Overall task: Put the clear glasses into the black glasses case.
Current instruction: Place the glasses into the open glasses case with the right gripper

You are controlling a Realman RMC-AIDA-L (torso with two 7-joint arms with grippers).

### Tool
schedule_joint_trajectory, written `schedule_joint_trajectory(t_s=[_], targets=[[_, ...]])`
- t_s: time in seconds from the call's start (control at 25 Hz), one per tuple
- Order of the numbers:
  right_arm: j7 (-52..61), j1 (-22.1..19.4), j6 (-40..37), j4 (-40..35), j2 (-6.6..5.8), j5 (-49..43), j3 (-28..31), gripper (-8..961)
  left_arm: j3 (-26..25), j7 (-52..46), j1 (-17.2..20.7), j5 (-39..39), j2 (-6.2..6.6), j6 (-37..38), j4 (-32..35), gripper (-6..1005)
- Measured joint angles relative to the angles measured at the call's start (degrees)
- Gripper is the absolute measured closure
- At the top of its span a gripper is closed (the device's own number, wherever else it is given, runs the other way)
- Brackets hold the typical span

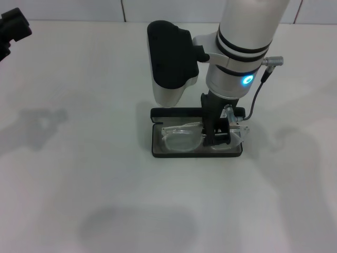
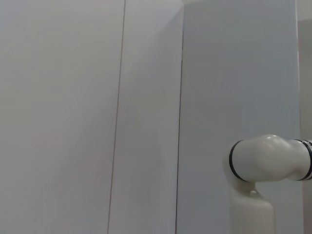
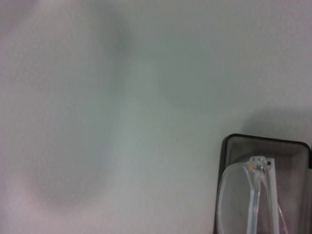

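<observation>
The black glasses case lies open at the middle of the white table, its lid folded back on the far side. The clear glasses are held just above its grey-lined tray, spanning almost its full width. My right gripper points straight down above the case and is shut on the clear glasses near their middle. The right wrist view shows one end of the case with a lens and folded arm of the glasses over it. My left gripper is parked at the far left corner.
The white table spreads around the case on all sides. A tiled wall and a joint of the robot's arm fill the left wrist view.
</observation>
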Motion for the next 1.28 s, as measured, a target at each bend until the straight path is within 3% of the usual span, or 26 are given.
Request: schedule_joint_trajectory(t_s=[1.28], targets=[[0.1,-0.6,2.1,0.8,0.00,0.2,-2.6,740,0.0,0.1,0.6,0.4,-0.49,0.1,-0.1,888]])
